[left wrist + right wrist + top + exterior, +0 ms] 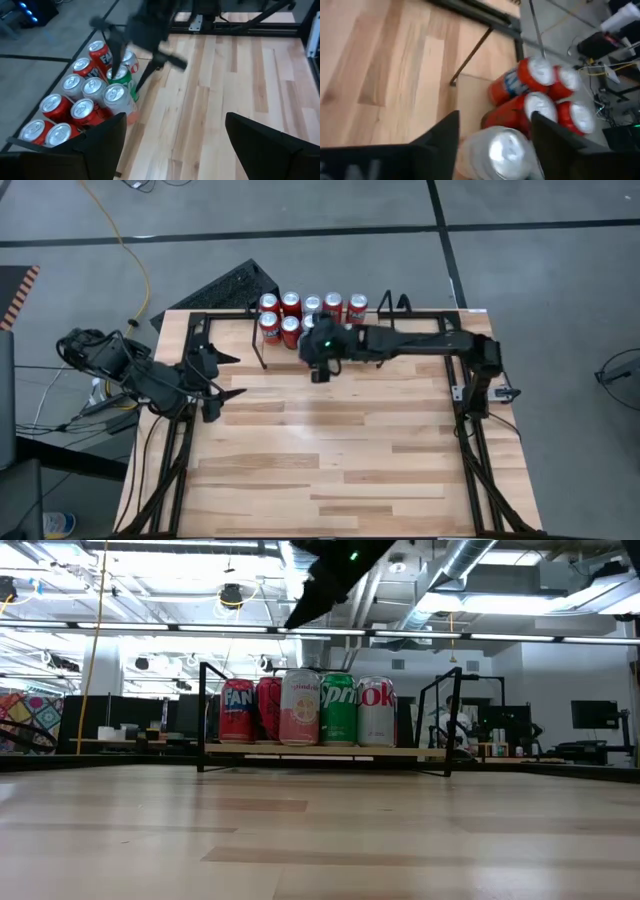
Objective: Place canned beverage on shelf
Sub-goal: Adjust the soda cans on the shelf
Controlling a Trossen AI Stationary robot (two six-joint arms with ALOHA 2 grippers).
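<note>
right pincer (pixel 319 372) hangs above shelf (pixel 320 751) front edge.

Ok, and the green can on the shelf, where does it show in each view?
High view: not visible, probably hidden under the right arm.
Low view: green can, fourth from the left in the front row.
Left wrist view: in the front row, beside a silver-topped can.
Right wrist view: not visible.
Shared landmark: the black rod shelf holding the cans.

Grey floor (pixel 520 280), exposed ceiling ducts (pixel 470 560), desks (pixel 120 740).
</note>
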